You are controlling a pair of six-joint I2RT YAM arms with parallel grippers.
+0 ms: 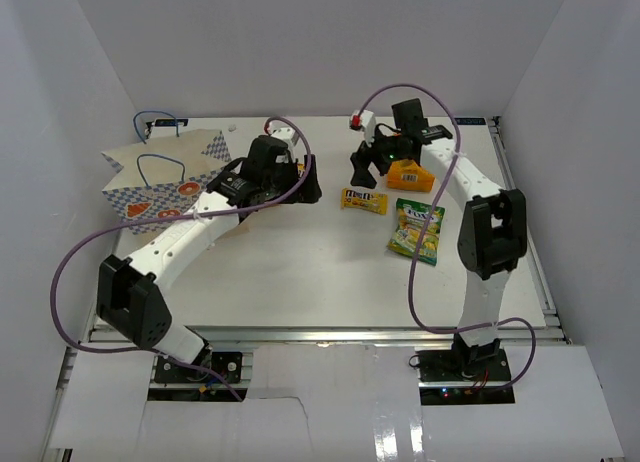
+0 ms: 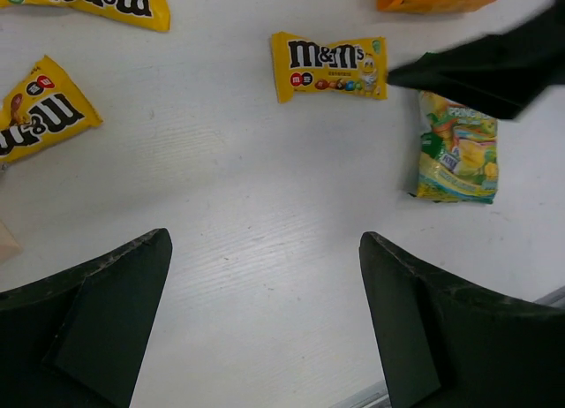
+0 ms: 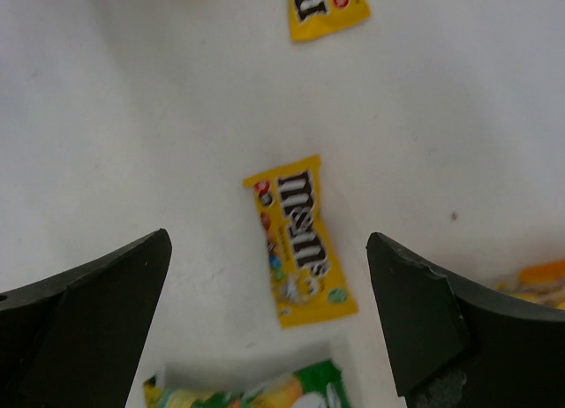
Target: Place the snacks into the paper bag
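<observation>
Left gripper and right gripper both released, grasping nothing. Paper bag stands at ten o'clock; yellow candy packet, orange pouch and green-yellow pouch lie around two o'clock.

The left arm and the right arm were built alike, with smooth white tubular links joined by boxy black joint housings. A thin purple cable trailed along the left arm. A second purple cable ran along the right arm to a small white plug with a red tip. A tiny green light showed on the right arm's black wrist housing. The left gripper had matte black, wedge-shaped fingers with faintly scuffed edges. The right gripper had the same black fingers, one worn pale at its lower edge.
</observation>
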